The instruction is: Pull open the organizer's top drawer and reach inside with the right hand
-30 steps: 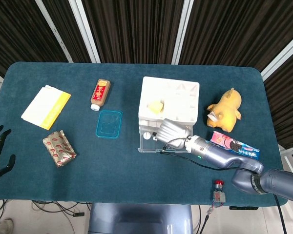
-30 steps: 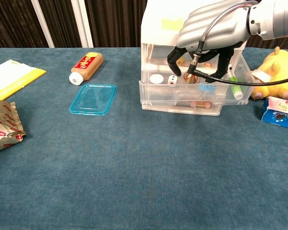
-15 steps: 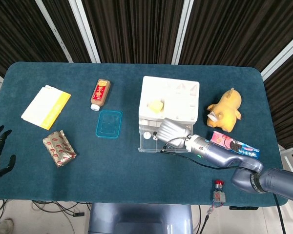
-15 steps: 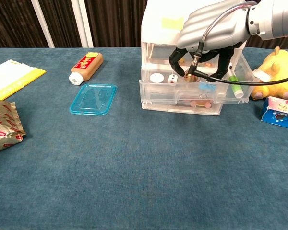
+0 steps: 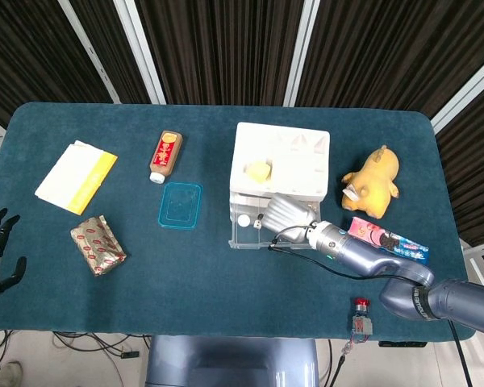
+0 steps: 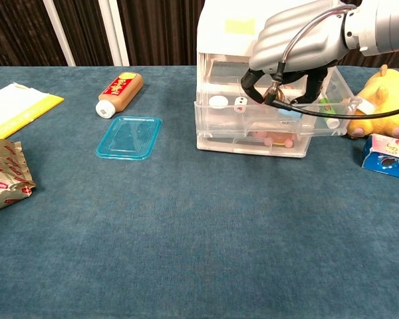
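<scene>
Near the table's right-centre, the silver right hand (image 6: 287, 66) curls its fingers into the clear plastic organizer's (image 5: 278, 173) pulled-out top drawer (image 6: 266, 113). Whether it holds anything, I cannot tell. Better to reach down slowly, clear of the drawer walls.

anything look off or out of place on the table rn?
One oddity: the blue lid lies loose on the cloth left of the organizer, with no matching container in view. The top drawer is pulled out with the right hand curled into it, as the task asks. Nothing looks spilled or damaged.
</scene>
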